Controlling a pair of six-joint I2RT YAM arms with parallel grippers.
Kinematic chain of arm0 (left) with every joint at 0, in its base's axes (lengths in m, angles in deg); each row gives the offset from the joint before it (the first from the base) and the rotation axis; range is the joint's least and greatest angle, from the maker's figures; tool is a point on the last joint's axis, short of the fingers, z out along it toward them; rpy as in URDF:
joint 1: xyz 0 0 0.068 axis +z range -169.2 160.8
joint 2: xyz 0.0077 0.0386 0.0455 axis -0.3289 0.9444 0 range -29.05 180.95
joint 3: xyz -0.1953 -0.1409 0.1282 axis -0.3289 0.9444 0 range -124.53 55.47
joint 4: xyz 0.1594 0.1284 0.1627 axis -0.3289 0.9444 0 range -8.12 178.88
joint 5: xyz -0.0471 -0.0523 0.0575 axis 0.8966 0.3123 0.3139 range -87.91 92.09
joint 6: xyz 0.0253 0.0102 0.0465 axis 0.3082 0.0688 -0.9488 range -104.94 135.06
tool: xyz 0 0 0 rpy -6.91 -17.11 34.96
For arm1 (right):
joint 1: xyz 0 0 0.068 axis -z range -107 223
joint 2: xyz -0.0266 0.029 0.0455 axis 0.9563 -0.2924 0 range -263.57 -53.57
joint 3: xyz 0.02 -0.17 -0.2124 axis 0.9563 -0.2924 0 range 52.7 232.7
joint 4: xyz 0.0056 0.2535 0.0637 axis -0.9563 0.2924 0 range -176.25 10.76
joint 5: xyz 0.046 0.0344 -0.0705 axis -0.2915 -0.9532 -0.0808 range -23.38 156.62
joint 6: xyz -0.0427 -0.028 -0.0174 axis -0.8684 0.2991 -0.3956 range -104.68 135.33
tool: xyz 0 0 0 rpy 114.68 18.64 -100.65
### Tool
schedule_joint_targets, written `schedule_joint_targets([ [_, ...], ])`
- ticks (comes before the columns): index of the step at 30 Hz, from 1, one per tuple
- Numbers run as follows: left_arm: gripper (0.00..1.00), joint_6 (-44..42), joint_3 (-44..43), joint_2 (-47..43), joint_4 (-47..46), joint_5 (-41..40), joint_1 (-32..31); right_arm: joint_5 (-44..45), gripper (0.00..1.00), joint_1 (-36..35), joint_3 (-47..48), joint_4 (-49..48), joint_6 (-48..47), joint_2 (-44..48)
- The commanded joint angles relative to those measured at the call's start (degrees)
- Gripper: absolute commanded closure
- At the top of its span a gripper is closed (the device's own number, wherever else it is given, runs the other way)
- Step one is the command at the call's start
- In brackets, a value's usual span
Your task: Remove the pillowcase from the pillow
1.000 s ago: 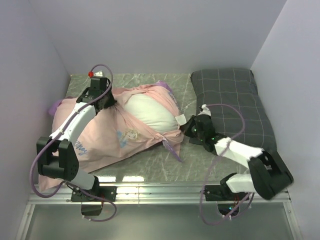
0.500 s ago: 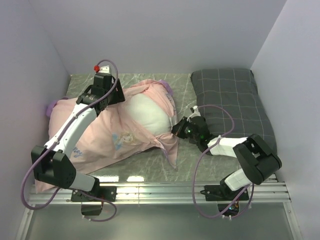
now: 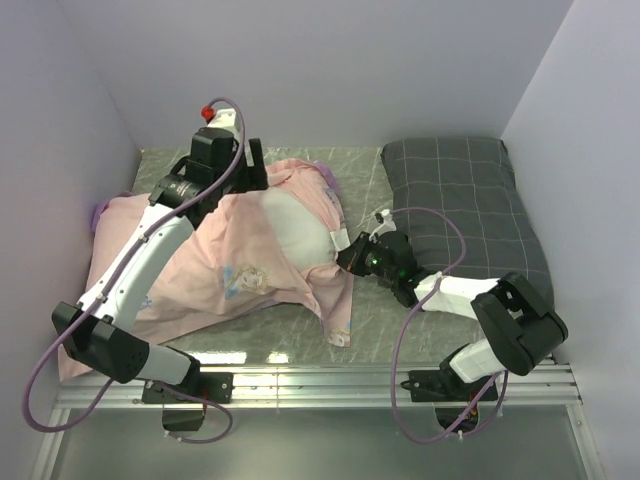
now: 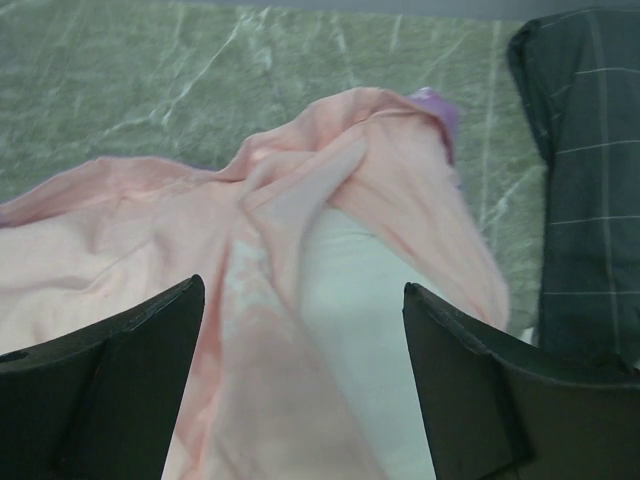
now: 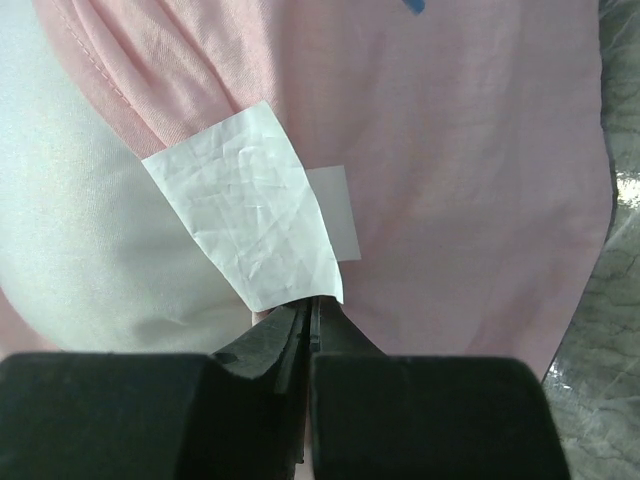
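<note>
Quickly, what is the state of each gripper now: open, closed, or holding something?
Left gripper: open, holding nothing.
Right gripper: closed on a corner of the white label.

1. pillowcase point(image 3: 225, 255): thin matt pink cloth, softly creased.
2. pillow point(image 3: 295, 225): smooth white cloth, matt.
3. label point(image 5: 245, 205): white, crinkled, paper-like.
4. table point(image 4: 150, 70): smooth green marbled top, slightly glossy.
5. grey pillow point(image 3: 470, 200): matt checked cloth.
6. left fingers point(image 4: 110, 400): matt black plastic.
7. rail point(image 3: 330, 378): bright bare metal.
</note>
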Motion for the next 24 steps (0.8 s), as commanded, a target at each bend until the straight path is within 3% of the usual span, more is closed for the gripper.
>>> schedule_joint_targets([
  [1,0.14,-2.9,-5.7,-1.7,1.9,-2.2,-4.7,-0.6,1.0,-1.3,2.5,-0.4,-1.0,1.9],
  [6,0.14,-2.6,-8.5,2.0,4.2,-7.9,-15.4,0.1,1.0,-1.4,2.5,-0.2,-1.2,2.0],
  [12,0.12,-1.2,-5.9,7.6,5.9,-11.0,-24.1,0.3,1.0,-1.4,2.3,0.3,-1.4,2.3],
  [24,0.1,-0.3,-1.2,17.1,9.7,-14.5,-27.8,1.8,1.0,-1.5,2.3,2.3,-2.6,3.4],
])
